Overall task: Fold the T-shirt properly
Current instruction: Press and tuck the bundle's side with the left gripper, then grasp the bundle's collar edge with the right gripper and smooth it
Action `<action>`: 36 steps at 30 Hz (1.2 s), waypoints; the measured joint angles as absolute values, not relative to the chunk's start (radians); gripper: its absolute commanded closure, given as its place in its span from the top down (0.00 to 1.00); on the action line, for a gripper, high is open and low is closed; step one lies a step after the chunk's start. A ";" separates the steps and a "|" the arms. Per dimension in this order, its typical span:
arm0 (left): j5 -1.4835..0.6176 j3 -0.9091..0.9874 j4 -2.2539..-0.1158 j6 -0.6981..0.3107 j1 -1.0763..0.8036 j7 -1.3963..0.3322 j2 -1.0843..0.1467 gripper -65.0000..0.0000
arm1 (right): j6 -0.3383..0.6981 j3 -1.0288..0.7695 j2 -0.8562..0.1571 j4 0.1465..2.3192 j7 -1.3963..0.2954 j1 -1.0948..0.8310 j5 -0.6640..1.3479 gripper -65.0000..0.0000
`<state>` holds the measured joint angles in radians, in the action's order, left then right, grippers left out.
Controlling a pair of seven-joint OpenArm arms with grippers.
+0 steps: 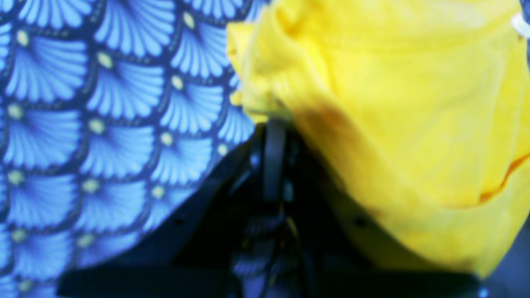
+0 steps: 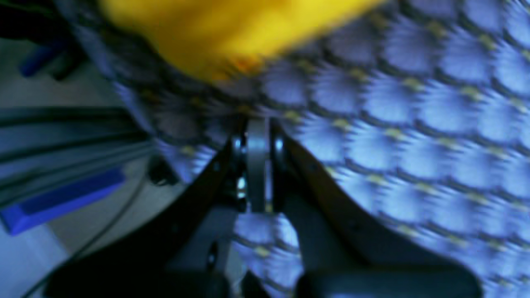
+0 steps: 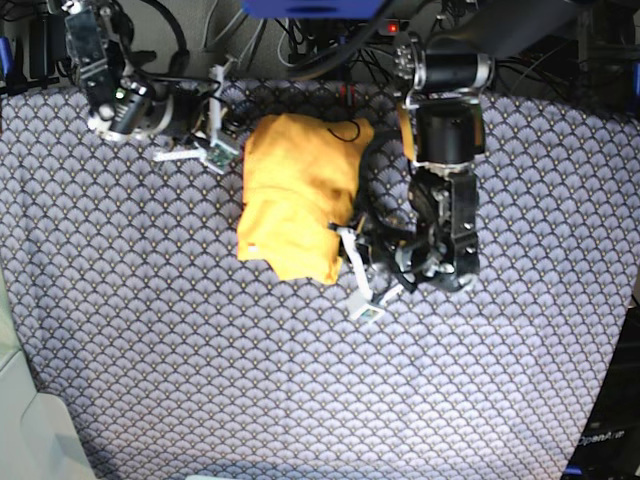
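The yellow T-shirt lies as a folded bundle on the patterned cloth, a little behind the middle of the table. My left gripper sits at the bundle's near right corner. In the left wrist view the left gripper is shut, a bunched edge of the T-shirt lies just beyond its tips, and fabric drapes over its right finger. My right gripper is by the bundle's far left corner. In the blurred right wrist view the right gripper is shut and holds nothing, and the T-shirt lies ahead, apart from its tips.
A blue-grey scallop-patterned cloth covers the whole table. Cables and dark equipment crowd the back edge. Past the table's edge in the right wrist view are a blue object and dark rails. A pale surface borders the front left corner.
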<state>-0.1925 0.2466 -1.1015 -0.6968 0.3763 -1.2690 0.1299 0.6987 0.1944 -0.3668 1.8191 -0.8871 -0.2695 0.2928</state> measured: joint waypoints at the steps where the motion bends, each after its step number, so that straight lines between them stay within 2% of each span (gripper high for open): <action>1: -0.192 0.249 -1.126 -0.696 0.375 -1.287 0.115 0.00 | 0.699 0.181 -0.368 1.836 -0.886 -0.269 0.295 0.00; 6: -0.185 0.346 -1.279 -0.698 0.374 -1.404 0.027 0.00 | 0.699 0.089 -0.383 1.913 -0.893 -0.267 0.297 0.00; 10: -0.177 0.387 -1.375 -0.696 0.340 -1.403 -0.046 0.00 | 0.699 0.063 -0.380 1.977 -0.903 -0.273 0.310 0.00; 20: -0.188 0.391 -1.566 -0.697 0.081 -1.407 -0.207 0.00 | 0.699 0.063 -0.284 1.985 -0.912 -0.220 0.378 0.00; 25: -0.185 0.490 -1.630 -0.696 -0.006 -1.402 -0.226 0.00 | 0.699 0.066 -0.272 1.986 -0.920 -0.192 0.383 0.00; 29: -0.184 0.532 -1.629 -0.696 -0.047 -1.406 -0.221 0.00 | 0.699 0.071 -0.274 1.986 -0.920 -0.181 0.507 0.00; 36: -0.186 0.538 -1.629 -0.697 -0.071 -1.399 -0.222 0.00 | 0.699 0.220 -0.277 1.982 -0.912 -0.178 0.563 0.00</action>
